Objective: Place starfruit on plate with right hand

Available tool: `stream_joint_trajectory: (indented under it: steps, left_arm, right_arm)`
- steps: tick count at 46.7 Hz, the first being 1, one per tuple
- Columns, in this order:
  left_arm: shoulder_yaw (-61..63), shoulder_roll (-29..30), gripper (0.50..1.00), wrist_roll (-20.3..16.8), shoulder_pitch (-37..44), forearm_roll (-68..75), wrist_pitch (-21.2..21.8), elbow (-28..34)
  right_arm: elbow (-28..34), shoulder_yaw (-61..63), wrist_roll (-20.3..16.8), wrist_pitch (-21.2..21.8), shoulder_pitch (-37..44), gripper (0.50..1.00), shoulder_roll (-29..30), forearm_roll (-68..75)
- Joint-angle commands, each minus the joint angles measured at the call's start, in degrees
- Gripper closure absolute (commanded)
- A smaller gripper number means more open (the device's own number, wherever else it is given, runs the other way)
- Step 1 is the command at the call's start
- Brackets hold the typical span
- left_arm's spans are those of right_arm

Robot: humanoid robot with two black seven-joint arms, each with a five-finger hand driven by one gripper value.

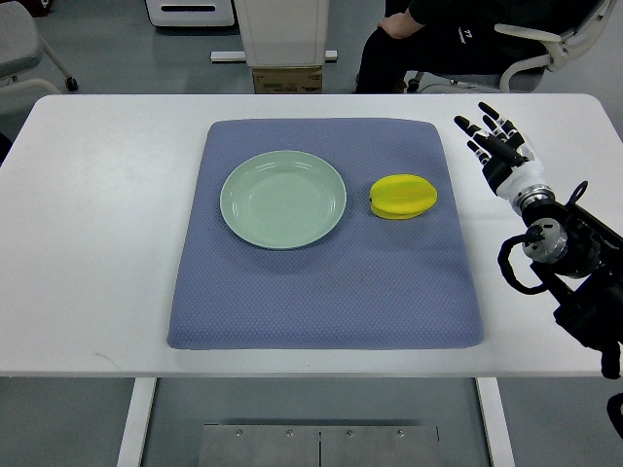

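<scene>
A yellow starfruit (403,196) lies on the blue-grey mat (321,292), just right of an empty pale green plate (283,199) on the mat's back-left part. My right hand (494,141) hovers over the white table to the right of the mat, fingers spread and pointing away from me, holding nothing. It is apart from the starfruit, about a hand's width to its right and slightly farther back. The left arm is out of view.
The white table (97,243) extends around the mat. A person sits in a chair (467,39) beyond the table's far edge. A white pedestal with a cardboard box (286,78) stands behind the table.
</scene>
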Motion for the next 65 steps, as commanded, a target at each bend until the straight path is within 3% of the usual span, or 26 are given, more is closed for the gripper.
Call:
stream_joint_trajectory:
  steps: [1,32,45,65]
  left_arm:
    - [-0.03,0.00,0.500,0.00,0.02,0.00,0.00,0.00]
    - [-0.03,0.00,0.500,0.00,0.02,0.00,0.00,0.00]
    - [-0.03,0.00,0.500,0.00,0.02,0.00,0.00,0.00]
    - [-0.03,0.00,0.500,0.00,0.02,0.00,0.00,0.00]
  right_arm:
    - [-0.05,0.00,-0.02,0.33,0.18,0.500,-0.16,0.01]
    - [-3.21,1.32,1.30,0.24,2.20,0.500,0.02,-0.08]
    - [-3.13,1.05,7.01,3.14,2.29,0.500,0.02,-0.08]
    - [-1.72,-3.95,7.27,3.84,4.22,0.500,-0.77,-0.69]
